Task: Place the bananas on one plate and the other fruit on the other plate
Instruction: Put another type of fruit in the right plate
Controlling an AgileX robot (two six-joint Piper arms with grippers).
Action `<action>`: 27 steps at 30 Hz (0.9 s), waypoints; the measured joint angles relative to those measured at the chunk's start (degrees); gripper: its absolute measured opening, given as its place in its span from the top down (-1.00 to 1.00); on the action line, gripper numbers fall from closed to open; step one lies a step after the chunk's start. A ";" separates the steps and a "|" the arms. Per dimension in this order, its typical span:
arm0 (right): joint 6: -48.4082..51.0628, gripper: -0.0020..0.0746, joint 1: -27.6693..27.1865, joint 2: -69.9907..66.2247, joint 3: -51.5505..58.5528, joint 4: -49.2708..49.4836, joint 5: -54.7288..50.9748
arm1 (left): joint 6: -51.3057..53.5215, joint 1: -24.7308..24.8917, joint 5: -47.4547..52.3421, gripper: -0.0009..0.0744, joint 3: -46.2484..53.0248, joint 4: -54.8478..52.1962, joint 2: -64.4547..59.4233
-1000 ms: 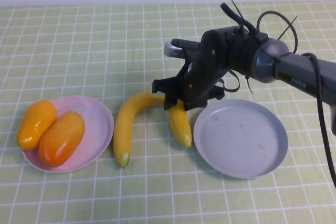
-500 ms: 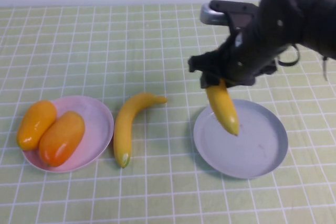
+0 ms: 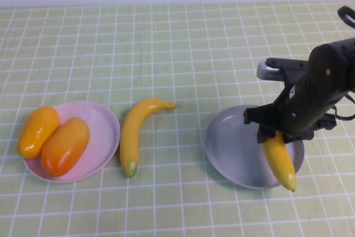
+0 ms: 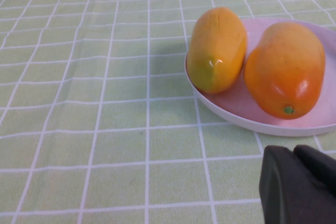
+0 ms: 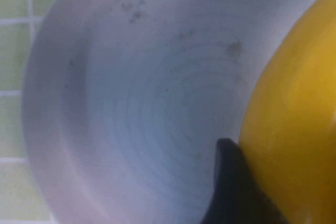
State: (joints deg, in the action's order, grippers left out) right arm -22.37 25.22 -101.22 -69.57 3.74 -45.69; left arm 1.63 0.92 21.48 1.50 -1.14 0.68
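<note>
The right end effector (image 3: 275, 135) grips a banana (image 3: 279, 161) by its upper end, hanging it over the grey-blue plate (image 3: 230, 148) directly beneath. The second banana (image 3: 133, 134) lies on the table to its left, before the pink plate (image 3: 102, 131) carrying both orange fruits (image 3: 52, 140). The left end effector (image 4: 299, 184), closed and empty, sits beside that plate.

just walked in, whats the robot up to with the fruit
It is sorting fruit onto two plates. The right end effector holds one banana by its upper end over the grey-blue plate, its tip hanging past the near rim. The other banana lies on the table between the plates. Both orange fruits already sit on the pink plate. The left end effector is shut, parked near that plate.
</note>
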 joint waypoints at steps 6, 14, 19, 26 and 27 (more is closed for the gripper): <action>3.27 -0.01 -0.04 -1.84 0.09 2.61 0.00 | 0.00 0.00 0.00 0.98 0.00 0.00 0.00; 4.07 -0.47 -0.04 0.33 -1.17 4.78 -1.92 | 0.00 0.00 0.00 0.98 0.00 0.00 0.00; 4.62 -0.40 3.03 1.58 -6.85 7.98 -2.25 | 0.00 0.00 0.00 0.98 0.00 0.00 0.00; 6.69 -0.37 10.23 -6.26 -18.55 14.66 1.02 | 0.00 0.00 0.00 0.98 0.00 0.00 0.00; 6.97 -0.37 10.99 -8.29 -20.43 15.63 0.99 | 0.00 0.00 0.00 0.98 0.00 0.00 0.00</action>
State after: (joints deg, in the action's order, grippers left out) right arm -15.40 36.21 -109.51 -89.99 19.37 -44.70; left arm 1.63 0.92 21.48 1.50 -1.14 0.68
